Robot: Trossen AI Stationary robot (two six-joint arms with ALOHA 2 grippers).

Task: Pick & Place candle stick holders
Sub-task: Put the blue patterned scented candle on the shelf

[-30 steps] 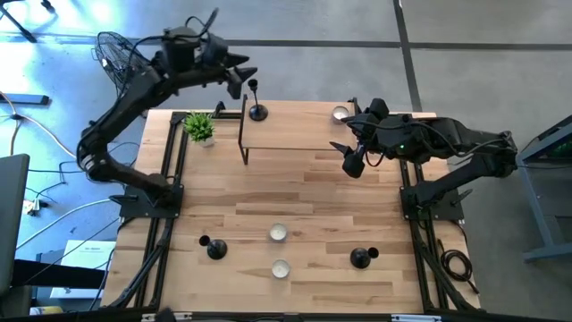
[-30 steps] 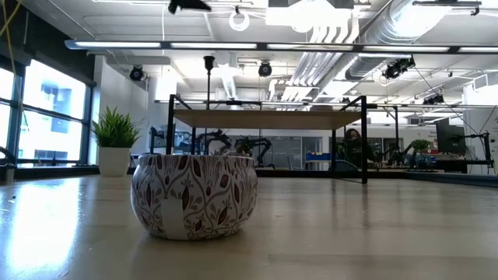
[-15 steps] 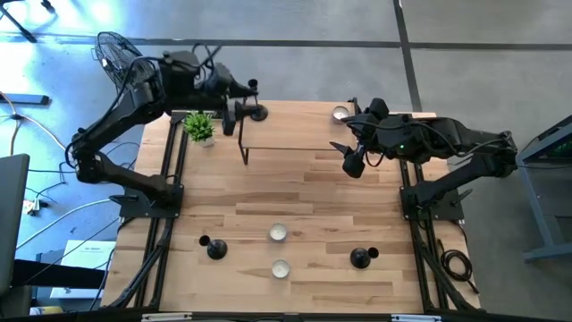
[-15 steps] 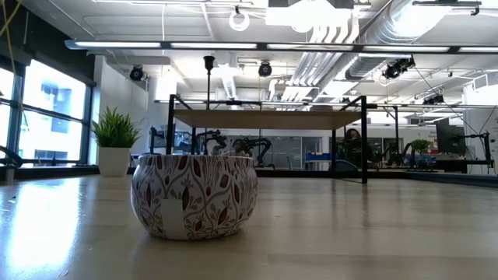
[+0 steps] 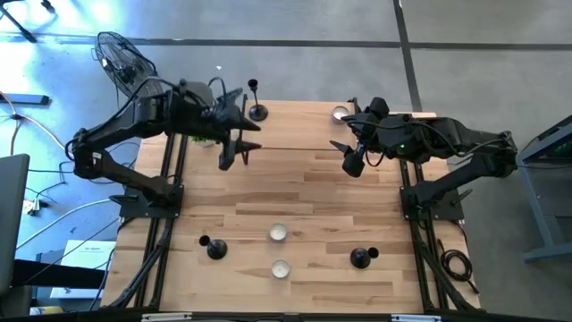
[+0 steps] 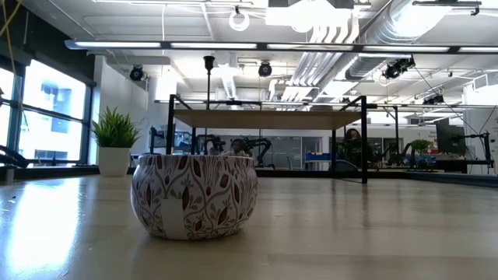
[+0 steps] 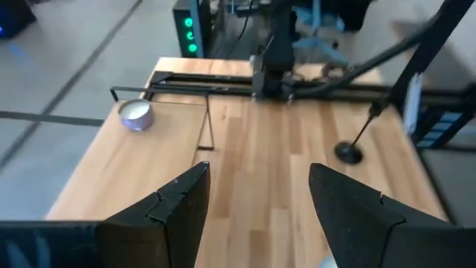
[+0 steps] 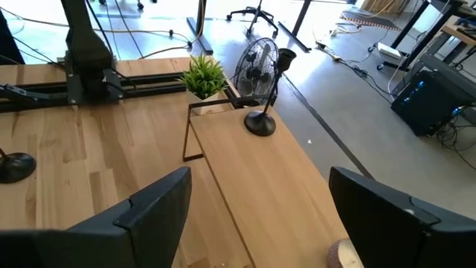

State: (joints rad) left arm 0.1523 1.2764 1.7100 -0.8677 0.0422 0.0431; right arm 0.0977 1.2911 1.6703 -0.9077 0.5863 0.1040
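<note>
One black candle stick holder stands on its round base at the left end of a raised wooden shelf; the right wrist view shows the holder upright. Two more holders stand near the table's front. One tealight cup sits on the shelf and two tealight cups on the table. My left gripper hovers open, on the near side of the shelf's left end. My right gripper hovers open near the shelf's right end.
A small potted plant stands at the far left corner, partly under my left arm. A patterned round tin fills the low view's foreground. The shelf's thin black legs stand on the table. Bare wood lies mid-table.
My left gripper has swung from beyond the table's far edge, beside the holder on the shelf, toward the near edge, and now hangs over the table on the shelf's near side, still open. The holder stays upright on the shelf.
</note>
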